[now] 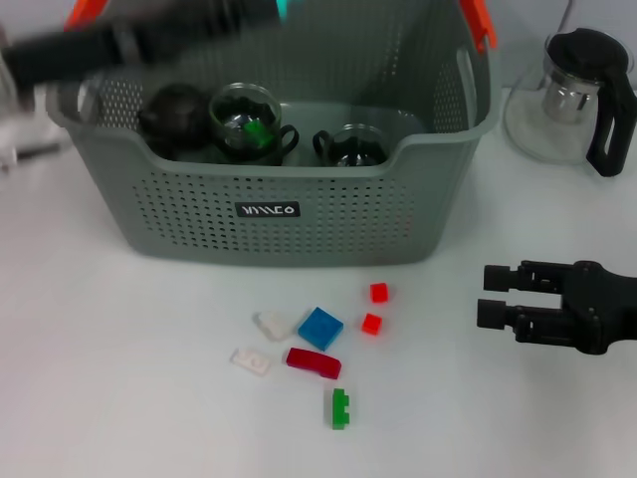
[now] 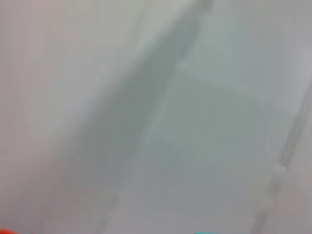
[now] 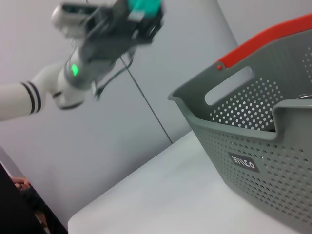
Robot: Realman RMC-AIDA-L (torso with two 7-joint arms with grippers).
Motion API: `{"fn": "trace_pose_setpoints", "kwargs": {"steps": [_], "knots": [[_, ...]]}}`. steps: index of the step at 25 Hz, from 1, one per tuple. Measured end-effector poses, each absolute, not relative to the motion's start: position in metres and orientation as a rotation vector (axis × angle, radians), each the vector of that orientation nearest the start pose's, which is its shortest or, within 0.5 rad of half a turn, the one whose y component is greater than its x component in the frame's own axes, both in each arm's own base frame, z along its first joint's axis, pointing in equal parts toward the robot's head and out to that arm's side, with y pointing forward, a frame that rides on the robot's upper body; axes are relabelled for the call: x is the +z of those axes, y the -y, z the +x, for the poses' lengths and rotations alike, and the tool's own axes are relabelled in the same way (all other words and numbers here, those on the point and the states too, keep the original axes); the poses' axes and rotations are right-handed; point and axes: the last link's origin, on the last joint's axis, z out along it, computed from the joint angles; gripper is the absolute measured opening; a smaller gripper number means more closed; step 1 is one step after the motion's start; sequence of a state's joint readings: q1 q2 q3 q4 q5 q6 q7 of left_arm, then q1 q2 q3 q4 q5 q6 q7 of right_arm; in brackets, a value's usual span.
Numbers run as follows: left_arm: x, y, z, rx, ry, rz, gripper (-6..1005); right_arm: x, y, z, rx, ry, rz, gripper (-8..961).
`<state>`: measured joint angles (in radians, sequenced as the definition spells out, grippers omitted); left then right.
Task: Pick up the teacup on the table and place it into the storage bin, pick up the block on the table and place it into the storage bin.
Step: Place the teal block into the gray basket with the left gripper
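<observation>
The storage bin (image 1: 199, 189) (image 3: 292, 146) stands at the back of the table. Inside it are two glass teacups (image 1: 244, 119) (image 1: 353, 147); the left one holds a small green block (image 1: 257, 129). No teacup shows on the table itself. Loose blocks lie in front of the bin: blue (image 1: 320, 328), two small red (image 1: 378, 292) (image 1: 371, 323), dark red (image 1: 314, 362), green (image 1: 340, 408), and two white (image 1: 271, 324) (image 1: 250, 360). My right gripper (image 1: 493, 295) hovers open and empty to the right of the blocks. My left arm (image 1: 149, 40) (image 3: 83, 68) stretches, blurred, above the bin's back left.
A glass teapot (image 1: 577, 95) with a black lid and handle stands at the back right, beside the bin. A dark round object (image 1: 174, 115) sits in the bin's left corner. The bin's orange handle ends (image 1: 480, 22) stick up. The left wrist view shows only a grey blur.
</observation>
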<state>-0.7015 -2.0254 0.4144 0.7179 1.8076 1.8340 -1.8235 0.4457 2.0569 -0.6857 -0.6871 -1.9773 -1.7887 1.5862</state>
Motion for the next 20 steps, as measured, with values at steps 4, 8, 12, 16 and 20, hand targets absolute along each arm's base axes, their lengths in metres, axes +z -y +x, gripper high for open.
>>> {"fn": "trace_pose_setpoints", "kwargs": {"steps": [4,8,12,16,20], "knots": [[0.107,-0.399,-0.17,-1.176,0.827,-2.545,404,0.015,-0.289,0.268,0.88,-0.929,-2.808,700],[0.111,-0.422,-0.153,-0.798,0.787,-2.594,404,0.015,-0.289,0.267,0.881,-0.923,-2.811,699],[0.096,-0.436,-0.142,-0.393,0.689,-2.586,404,0.015,-0.289,0.266,0.885,-0.919,-2.814,699],[0.064,-0.445,-0.139,-0.121,0.629,-2.524,405,0.014,-0.289,0.267,0.886,-0.918,-2.813,699],[0.042,-0.456,-0.143,0.11,0.663,-2.406,418,0.014,-0.289,0.267,0.885,-0.921,-2.812,700]]}}
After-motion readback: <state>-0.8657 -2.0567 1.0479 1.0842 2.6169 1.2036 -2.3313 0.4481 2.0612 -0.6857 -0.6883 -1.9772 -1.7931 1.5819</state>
